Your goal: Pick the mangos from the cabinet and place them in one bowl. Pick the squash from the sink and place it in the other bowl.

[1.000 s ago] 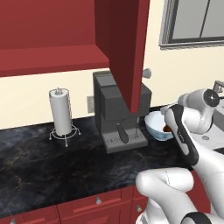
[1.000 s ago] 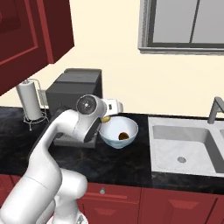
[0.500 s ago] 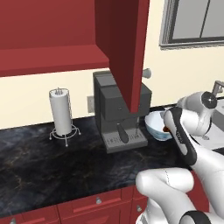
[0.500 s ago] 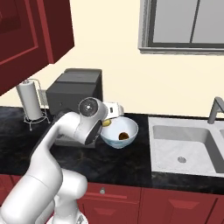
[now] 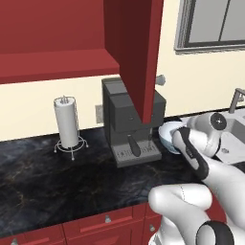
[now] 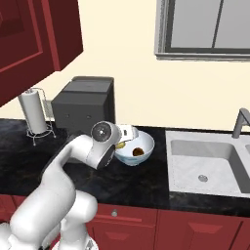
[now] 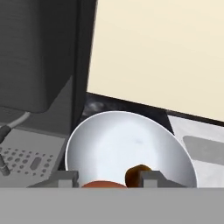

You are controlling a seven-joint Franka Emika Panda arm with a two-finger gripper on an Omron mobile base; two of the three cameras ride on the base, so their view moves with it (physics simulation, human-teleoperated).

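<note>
A pale bluish-white bowl [image 6: 144, 143] [image 7: 109, 140] [image 5: 165, 130] stands on the black counter between the coffee machine and the sink [image 6: 188, 168]. The darker orange-brown mango [image 6: 138, 152] [image 7: 137, 172] lies inside it. My gripper [image 7: 108, 177] [image 6: 125, 136] hangs over the bowl's near-left rim, shut on the yellow-orange mango [image 6: 119, 144] [image 7: 103, 184], whose top shows between the fingertips. The dark red cabinet [image 5: 57, 43] stands with its door [image 5: 136, 52] swung open; its red shelf looks bare from here.
A dark grey coffee machine [image 5: 133, 122] [image 6: 84, 105] sits right beside the bowl on its left. A paper towel roll [image 5: 67, 122] [image 6: 33, 108] stands further left. The grey faucet [image 6: 239, 122] rises at the sink's far right. Red drawers run below the counter.
The hand has sunk and come closer to the bowl, carrying the yellow-orange mango down to the rim. The dark mango and bowl stayed put.
</note>
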